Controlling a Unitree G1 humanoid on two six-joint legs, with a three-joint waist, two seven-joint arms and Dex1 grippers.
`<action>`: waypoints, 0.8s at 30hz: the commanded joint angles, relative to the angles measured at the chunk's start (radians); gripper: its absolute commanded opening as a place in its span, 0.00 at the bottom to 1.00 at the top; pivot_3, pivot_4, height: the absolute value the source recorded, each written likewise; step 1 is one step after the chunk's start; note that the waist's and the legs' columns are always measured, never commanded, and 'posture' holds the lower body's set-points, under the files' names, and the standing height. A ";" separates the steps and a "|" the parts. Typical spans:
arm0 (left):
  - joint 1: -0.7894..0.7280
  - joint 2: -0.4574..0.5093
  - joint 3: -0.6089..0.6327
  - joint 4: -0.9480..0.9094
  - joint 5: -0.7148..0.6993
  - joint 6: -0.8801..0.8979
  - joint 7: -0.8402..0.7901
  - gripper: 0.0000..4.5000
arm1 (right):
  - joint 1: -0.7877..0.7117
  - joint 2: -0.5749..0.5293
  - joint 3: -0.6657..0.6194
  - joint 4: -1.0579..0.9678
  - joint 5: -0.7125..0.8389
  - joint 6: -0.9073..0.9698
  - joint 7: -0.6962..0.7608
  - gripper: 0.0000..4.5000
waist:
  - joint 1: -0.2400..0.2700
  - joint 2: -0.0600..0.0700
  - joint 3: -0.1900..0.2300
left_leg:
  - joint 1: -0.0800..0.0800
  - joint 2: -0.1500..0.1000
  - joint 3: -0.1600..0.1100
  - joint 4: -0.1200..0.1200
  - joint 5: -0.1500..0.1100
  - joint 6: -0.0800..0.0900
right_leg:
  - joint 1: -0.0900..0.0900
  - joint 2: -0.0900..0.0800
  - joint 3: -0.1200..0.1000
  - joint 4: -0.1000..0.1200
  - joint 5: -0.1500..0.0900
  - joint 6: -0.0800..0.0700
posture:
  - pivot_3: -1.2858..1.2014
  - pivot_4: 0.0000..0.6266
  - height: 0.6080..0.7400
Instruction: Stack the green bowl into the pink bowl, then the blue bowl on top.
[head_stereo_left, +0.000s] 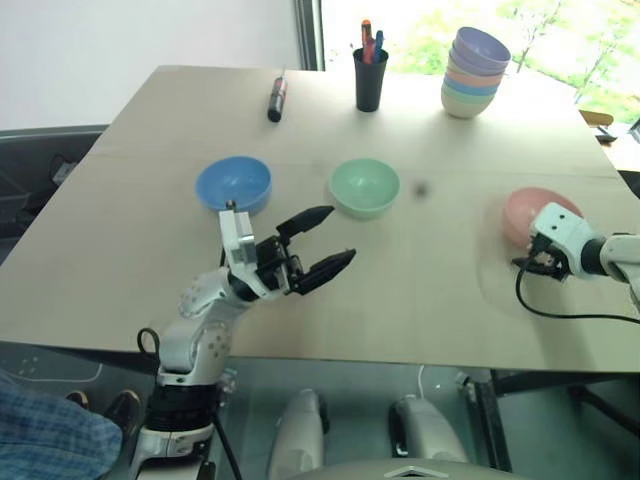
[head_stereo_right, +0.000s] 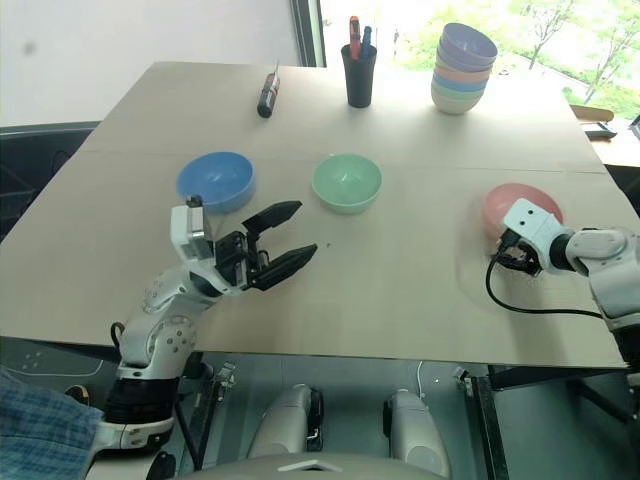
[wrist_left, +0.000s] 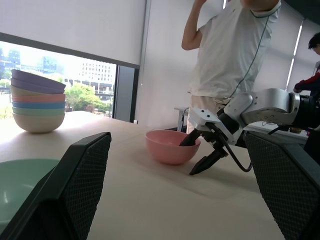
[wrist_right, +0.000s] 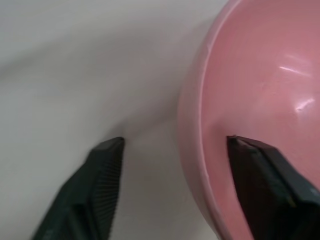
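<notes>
Along the worktop's (head_stereo_left: 120, 270) far edge: marker (head_stereo_left: 277, 99), pen cup (head_stereo_left: 370, 79), pastel bowl stack (head_stereo_left: 474, 72). Right hand (wrist_right: 172, 145) straddles pink bowl's (head_stereo_left: 528, 212) rim, unclamped; left hand (head_stereo_left: 322, 243) spread.

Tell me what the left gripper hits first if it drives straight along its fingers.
Probably the pink bowl: the left gripper, fingers spread wide, aims across the table at it, with the right gripper straddling its rim. The green bowl sits off that line. Depth is uncertain.

2 head views overlook the table (head_stereo_left: 420, 300); wrist views sit low, close.
</notes>
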 joint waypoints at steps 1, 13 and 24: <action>0.016 0.006 0.003 -0.065 -0.012 0.000 0.017 1.00 | -0.012 0.011 0.001 0.010 -0.012 -0.017 0.015 0.31 | 0.000 0.000 0.000 | 0.000 0.000 0.000 0.000 0.000 0.000 | 0.000 0.000 0.000 0.000 0.000 0.000 | 0.52 0.24 1.00; 0.029 0.023 0.011 -0.078 -0.026 0.023 0.026 1.00 | -0.014 0.004 0.021 -0.146 -0.055 -0.096 0.064 0.01 | -0.007 -0.001 -0.001 | 0.001 0.000 0.000 0.000 0.000 0.000 | 0.000 0.000 0.000 0.000 0.000 0.000 | 0.52 0.24 1.00; 0.037 0.059 0.031 -0.075 -0.026 0.018 0.028 1.00 | -0.147 0.052 0.264 -0.611 -0.140 0.083 0.224 0.01 | -0.019 0.000 0.000 | 0.000 0.001 0.000 -0.001 0.000 0.000 | -0.001 0.000 -0.001 0.000 0.000 0.000 | 0.52 0.24 1.00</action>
